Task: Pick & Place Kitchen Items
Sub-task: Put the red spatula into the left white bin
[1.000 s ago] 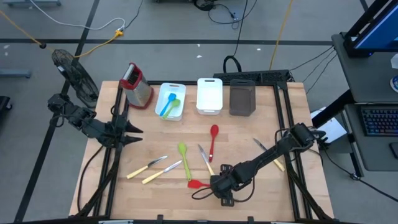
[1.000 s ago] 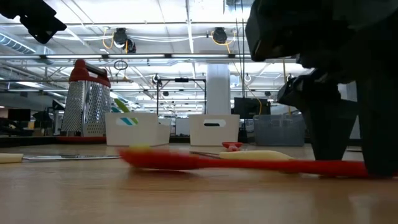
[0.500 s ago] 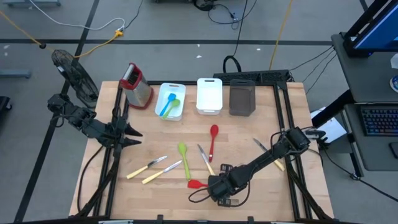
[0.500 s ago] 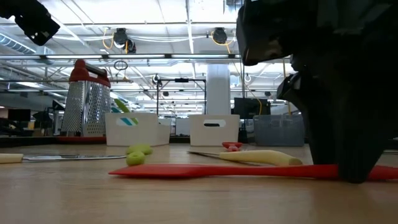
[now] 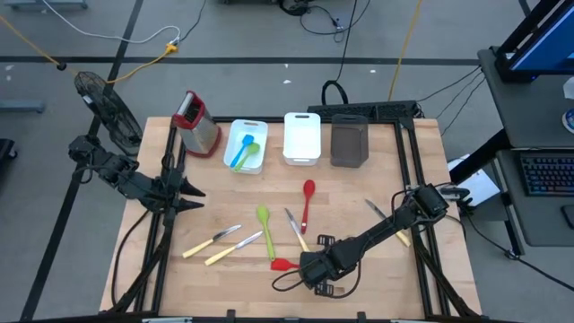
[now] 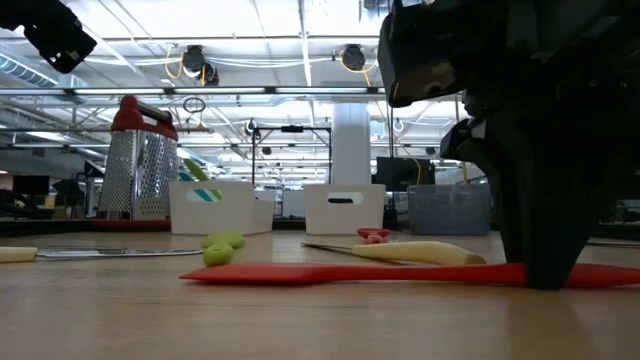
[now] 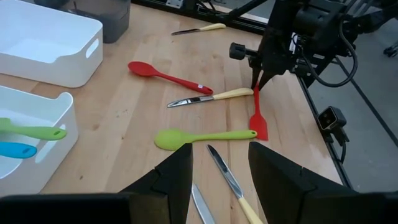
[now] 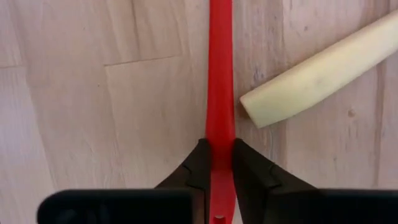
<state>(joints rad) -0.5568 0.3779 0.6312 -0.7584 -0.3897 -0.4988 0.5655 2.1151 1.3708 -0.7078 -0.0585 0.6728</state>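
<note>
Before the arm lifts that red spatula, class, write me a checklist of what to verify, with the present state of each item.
1. Right gripper closed on the red spatula: ok, both fingers press the handle's sides.
2. Spatula off the table: not ok, it lies flat on the wood in the low view.
3. Knife with the pale handle clear of the grip: ok, its end lies beside the spatula handle, ahead of the fingers.
4. Green spoon clear of the spatula blade: cannot tell, its handle tip looks to reach the blade.
5. Left gripper out of the way: ok, it waits near the table's left edge.
6. Room in the bin with spoons: ok.
</note>
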